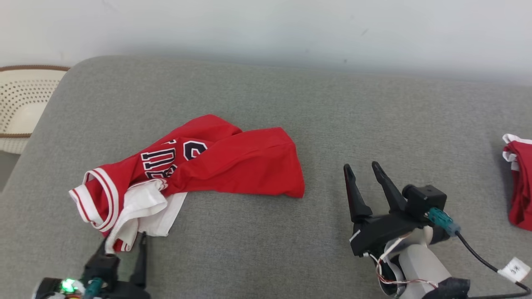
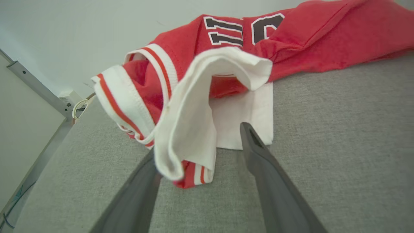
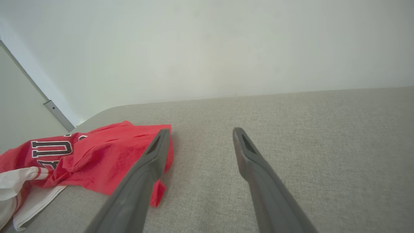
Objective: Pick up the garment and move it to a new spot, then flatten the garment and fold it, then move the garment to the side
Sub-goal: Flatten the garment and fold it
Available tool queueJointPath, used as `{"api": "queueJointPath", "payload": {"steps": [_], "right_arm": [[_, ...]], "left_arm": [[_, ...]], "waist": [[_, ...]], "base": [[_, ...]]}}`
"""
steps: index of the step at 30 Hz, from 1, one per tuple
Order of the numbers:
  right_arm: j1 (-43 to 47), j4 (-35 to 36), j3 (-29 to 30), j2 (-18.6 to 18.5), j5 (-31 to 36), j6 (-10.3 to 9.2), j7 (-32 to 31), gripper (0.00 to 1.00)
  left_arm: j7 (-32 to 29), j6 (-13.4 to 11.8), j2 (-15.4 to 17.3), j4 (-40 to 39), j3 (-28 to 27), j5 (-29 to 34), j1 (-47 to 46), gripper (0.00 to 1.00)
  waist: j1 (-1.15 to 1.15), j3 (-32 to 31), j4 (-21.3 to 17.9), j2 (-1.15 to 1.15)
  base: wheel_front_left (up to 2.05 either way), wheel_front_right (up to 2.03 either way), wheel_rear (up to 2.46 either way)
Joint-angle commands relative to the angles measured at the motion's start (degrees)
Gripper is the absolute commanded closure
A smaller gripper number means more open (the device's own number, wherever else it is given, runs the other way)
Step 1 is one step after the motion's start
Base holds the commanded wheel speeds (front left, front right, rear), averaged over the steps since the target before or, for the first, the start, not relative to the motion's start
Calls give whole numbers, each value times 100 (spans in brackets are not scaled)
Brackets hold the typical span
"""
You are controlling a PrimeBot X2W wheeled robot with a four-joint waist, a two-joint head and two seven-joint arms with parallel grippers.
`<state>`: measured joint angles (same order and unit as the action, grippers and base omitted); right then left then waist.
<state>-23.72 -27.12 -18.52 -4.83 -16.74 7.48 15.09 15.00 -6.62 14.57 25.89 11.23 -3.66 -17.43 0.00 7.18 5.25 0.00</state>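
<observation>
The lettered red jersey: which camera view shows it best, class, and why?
The head view: the whole jersey lies crumpled on the grey cushion. The left wrist view gives its white-trimmed end close up; the right wrist view, most of it, cropped at the left edge.

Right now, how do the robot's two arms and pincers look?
Both have two long, dark, tapered fingers. The right pincer has a black body, a teal connector, a black cable with a white tag, and a pale forearm. The left pincer has a green light.
</observation>
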Motion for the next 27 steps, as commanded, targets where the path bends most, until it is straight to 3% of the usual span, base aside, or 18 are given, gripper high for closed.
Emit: {"api": "queueJointPath", "payload": {"steps": [1,8,13,24,25,26,27], "right_arm": [[-96,-41,-62,-34,-49,2,5,0],[-647,-409,-307,-163,-191,2,6,0],[-1164,-1054,-385,-239,-550,2,6,0],[-1654,-1878,-549,-350,-1074,2,5,0],[-1665,-1909,-554,-330,-1147,2,5,9],[-1682,-1928,-564,-342,-1169,2,5,61],[-1686,-1928,-576,-364,-1195,2,5,84]], "left_arm": [[25,16,-96,0,1,-4,99,0],[24,155,-572,-124,101,52,80,0],[25,340,-823,-258,249,168,-64,0],[25,448,-1049,-499,341,174,-132,0],[24,457,-1055,-509,336,175,-128,0],[24,469,-1061,-521,332,174,-124,0],[24,479,-1064,-532,324,171,-117,0]], "waist": [[0,78,109,0],[0,370,589,0],[0,673,1062,0],[0,892,1499,0],[0,896,1510,0],[0,899,1519,0],[0,902,1523,0]], "base": [[0,0,0],[0,0,0],[0,0,0],[0,0,0],[0,0,0],[0,0,0],[0,0,0]]}}
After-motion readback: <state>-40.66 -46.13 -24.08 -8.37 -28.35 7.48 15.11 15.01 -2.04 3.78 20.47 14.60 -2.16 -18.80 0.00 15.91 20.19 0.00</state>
